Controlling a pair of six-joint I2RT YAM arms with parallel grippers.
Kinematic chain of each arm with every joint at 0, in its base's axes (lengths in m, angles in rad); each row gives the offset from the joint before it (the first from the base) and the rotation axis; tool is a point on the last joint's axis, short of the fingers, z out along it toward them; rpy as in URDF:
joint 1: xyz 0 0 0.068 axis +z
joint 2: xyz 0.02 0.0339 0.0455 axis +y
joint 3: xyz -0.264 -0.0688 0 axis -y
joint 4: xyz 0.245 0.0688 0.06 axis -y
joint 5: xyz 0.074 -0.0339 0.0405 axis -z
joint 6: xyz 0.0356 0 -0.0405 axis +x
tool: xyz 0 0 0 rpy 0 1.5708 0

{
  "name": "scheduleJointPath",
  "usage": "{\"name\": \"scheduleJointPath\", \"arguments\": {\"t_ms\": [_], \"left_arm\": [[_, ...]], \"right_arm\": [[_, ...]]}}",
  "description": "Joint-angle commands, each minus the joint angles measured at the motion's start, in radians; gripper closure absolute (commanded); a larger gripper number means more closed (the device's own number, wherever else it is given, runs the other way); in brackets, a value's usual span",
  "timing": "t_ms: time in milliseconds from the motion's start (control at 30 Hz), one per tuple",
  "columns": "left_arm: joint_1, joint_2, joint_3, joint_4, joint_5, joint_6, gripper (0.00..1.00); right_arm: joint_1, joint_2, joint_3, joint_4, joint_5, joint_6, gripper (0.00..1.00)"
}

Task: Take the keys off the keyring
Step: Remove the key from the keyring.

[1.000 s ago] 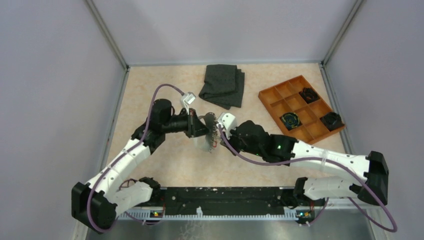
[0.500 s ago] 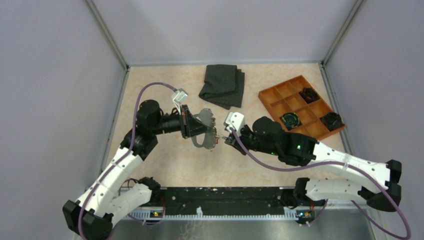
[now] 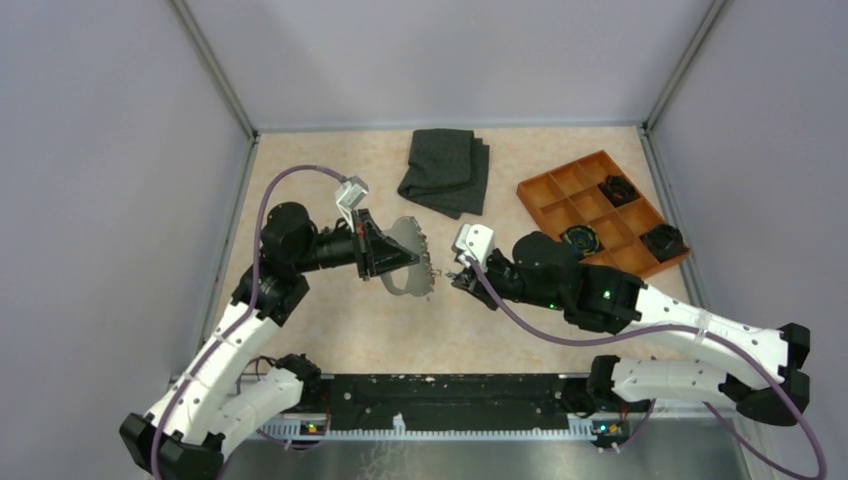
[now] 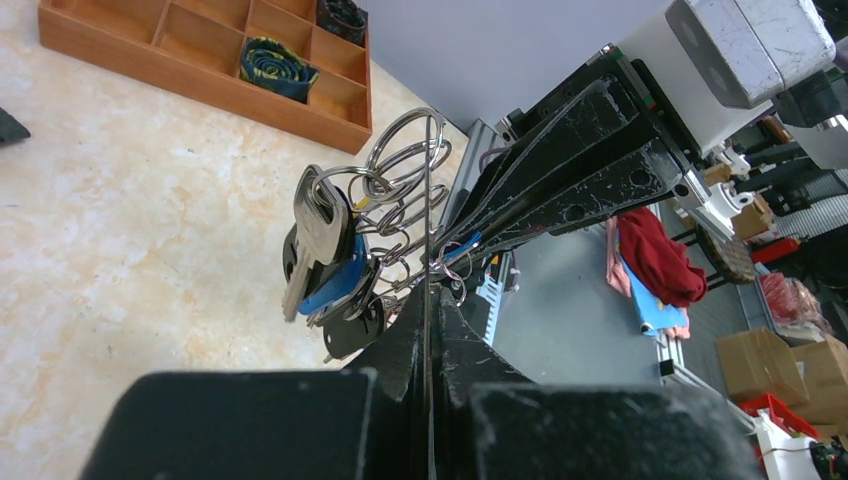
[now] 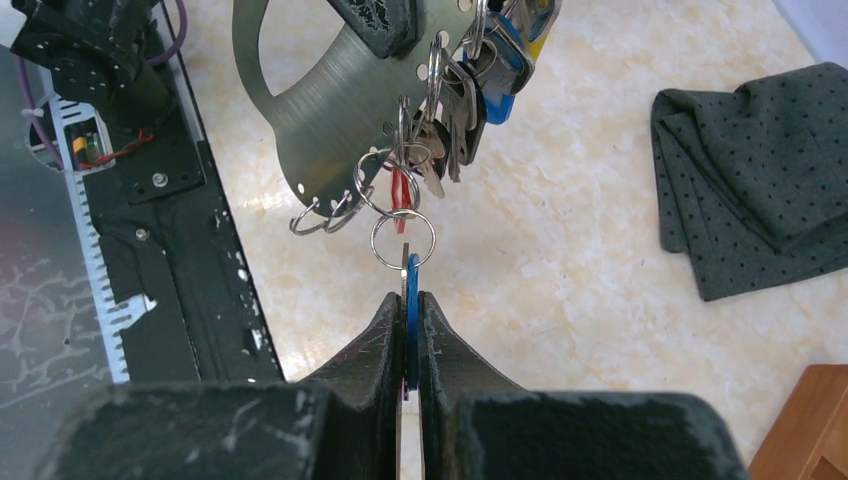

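Note:
The keyring [image 3: 404,238] is a pale grey curved metal plate with small rings along its edge. My left gripper [image 3: 392,262] is shut on it and holds it above the table. In the left wrist view the plate [image 4: 428,190] stands edge-on between my closed jaws, with the keys [image 4: 322,245] bunched to its left. In the right wrist view the keyring [image 5: 320,110] hangs ahead with keys [image 5: 470,85] on it. My right gripper [image 5: 407,297] is shut on a blue-headed key [image 5: 411,278], whose small ring [image 5: 403,240] links to the rings on the plate.
A folded dark grey cloth [image 3: 445,170] lies at the back. An orange compartment tray [image 3: 545,190] stands at the right with black clumps in three cells. The black base rail [image 3: 440,395] runs along the near edge.
The left arm has risen with the keyring. The right arm has risen with the blue key.

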Motion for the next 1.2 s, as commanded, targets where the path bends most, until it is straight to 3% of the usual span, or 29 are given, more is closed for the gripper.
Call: {"name": "scheduleJointPath", "arguments": {"t_ms": [0,733,1167], "left_arm": [[0.009,-0.028,0.044,0.035,0.012,0.023,1.0],[0.008,-0.043,0.03,0.075,0.054,0.019,1.0],[0.008,0.005,0.007,0.023,-0.017,0.032,1.0]], "right_arm": [[0.007,-0.03,0.055,-0.016,0.01,-0.013,1.0],[0.007,-0.006,0.061,-0.018,0.015,-0.008,1.0],[0.007,0.007,0.098,-0.043,0.018,-0.007,1.0]]}}
